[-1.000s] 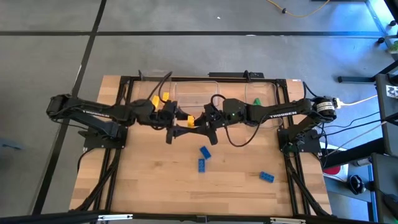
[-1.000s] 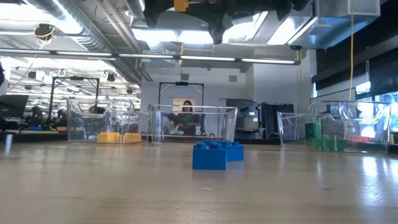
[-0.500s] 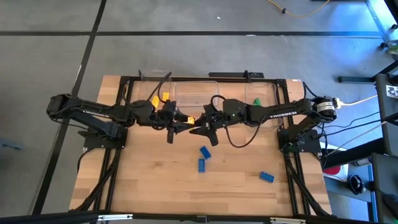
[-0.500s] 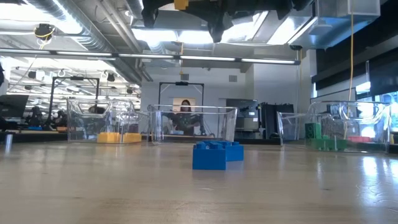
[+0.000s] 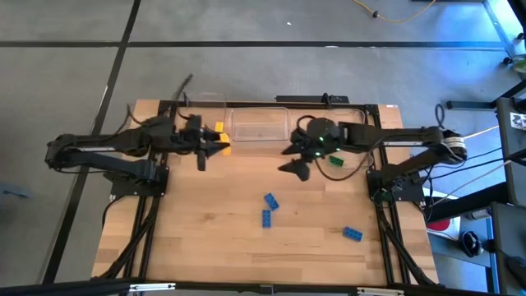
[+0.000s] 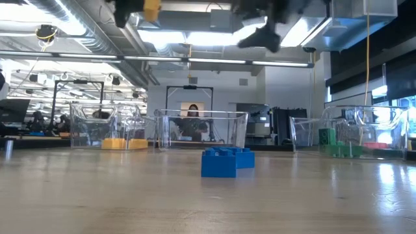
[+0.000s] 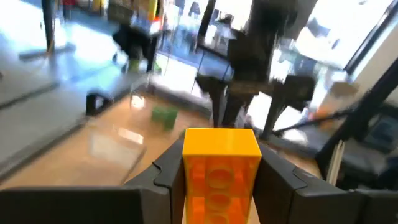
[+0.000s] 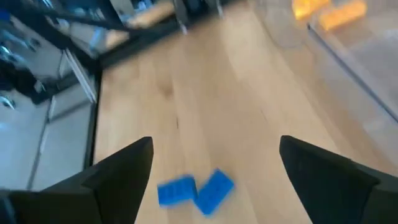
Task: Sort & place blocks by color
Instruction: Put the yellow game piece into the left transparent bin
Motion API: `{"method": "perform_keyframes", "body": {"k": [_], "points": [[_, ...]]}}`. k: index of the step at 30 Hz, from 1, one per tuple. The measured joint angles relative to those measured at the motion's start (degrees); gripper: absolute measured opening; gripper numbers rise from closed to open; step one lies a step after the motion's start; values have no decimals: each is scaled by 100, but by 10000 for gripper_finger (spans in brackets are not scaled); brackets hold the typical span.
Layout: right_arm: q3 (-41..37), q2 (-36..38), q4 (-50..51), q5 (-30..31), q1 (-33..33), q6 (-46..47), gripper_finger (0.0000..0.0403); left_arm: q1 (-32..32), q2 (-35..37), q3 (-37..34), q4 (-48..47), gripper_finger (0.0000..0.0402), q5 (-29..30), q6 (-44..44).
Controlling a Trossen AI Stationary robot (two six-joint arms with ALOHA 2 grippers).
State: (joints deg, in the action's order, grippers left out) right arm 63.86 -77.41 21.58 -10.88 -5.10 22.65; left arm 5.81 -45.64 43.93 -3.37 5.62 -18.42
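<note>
My left gripper [image 5: 220,148] is high over the table's far left, beside the left clear bin [image 5: 201,123], shut on a yellow block [image 7: 221,163]. In the low view the block [image 6: 151,9] shows near the top of the picture. My right gripper [image 5: 292,161] hangs open over the far middle, nothing between its fingers [image 8: 118,177]. Three blue blocks lie flat on the table: two close together [image 5: 270,201] [image 5: 266,217] and one near the right [image 5: 353,234]. Yellow blocks [image 6: 120,143] lie in the left bin and green ones [image 6: 338,148] in the right bin. My left gripper pinches the yellow block by two opposite sides [image 7: 186,171] between its two fingers [image 7: 163,175]. The fingers come in level, pointing toward the table's right. The block is lifted well clear of the table, and its far end sticks out past the fingertips.
Three clear bins stand in a row along the far edge; the middle one [image 5: 259,125] looks bare inside. A black frame [image 5: 164,105] runs around the table's far and side edges. Bare wood [image 5: 205,230] lies at the near left.
The two grippers met over the table's middle, both on the yellow block. My right gripper has opened, let go and drawn back toward the right. My left gripper has carried the block toward the left bin, still high above the table.
</note>
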Motion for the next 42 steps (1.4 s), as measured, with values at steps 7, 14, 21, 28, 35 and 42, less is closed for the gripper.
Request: {"method": "perform_keyframes", "body": {"k": [7,14,21,28,35,42], "points": [[-1307,1201,-1170,550,13,502,352,-1,539,-637,691,125,32,-231],[-2831,1830,-5017,1057,13,1034,344,-187,555,-1079,1696,125,153,-368],[-2975,1842,-5426,1039,13,952,343,-263,555,-1081,1715,125,264,-335],[-2975,1836,-5372,1036,13,846,343,-263,555,-1083,1705,125,265,-322],[-2975,1834,-5285,1034,13,843,343,-263,555,-1083,1704,125,265,-325],[-2975,1834,-5287,1033,13,830,343,-263,555,-1087,1704,125,268,-312]]}}
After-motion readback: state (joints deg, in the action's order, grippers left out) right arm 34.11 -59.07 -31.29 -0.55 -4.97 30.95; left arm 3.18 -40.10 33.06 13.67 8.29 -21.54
